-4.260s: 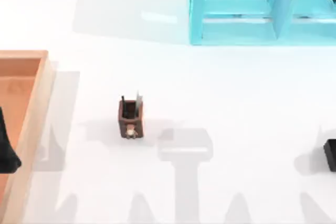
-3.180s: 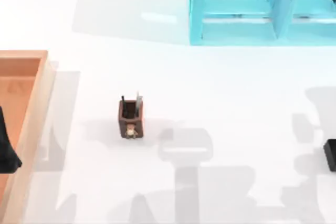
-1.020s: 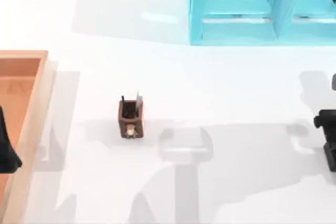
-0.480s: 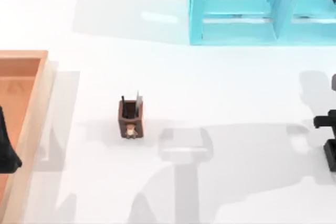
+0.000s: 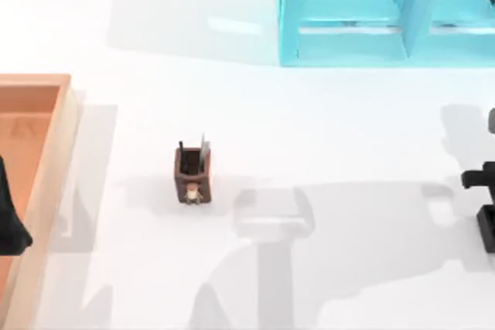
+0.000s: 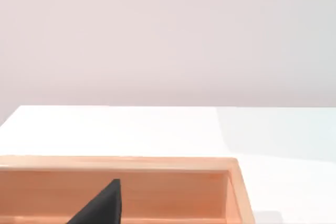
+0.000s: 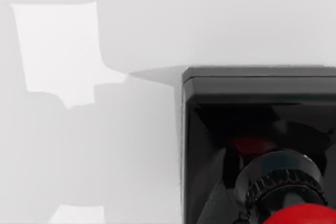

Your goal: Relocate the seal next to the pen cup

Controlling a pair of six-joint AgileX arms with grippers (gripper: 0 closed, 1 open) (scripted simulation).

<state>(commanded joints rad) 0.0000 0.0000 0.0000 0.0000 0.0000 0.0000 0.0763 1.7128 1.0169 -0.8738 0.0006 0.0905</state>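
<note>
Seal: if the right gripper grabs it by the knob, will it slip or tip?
The seal has a glossy red rounded knob, so fingers would probably slide there. Its black square base looks broad and flat, so it likely won't roll or tip easily. It looks rigid. Gripping the base sides seems safer.

the seal [image 7: 262,150] looks like glossy black plastic at its base, with a shiny red knob. the pen cup [image 5: 191,171] reads as brown wood. the tray [image 5: 46,183] at the table's left edge is pale, smooth wood. the table [image 5: 325,129] is smooth matt white. the shelf [image 5: 356,13] is glossy turquoise.
</note>
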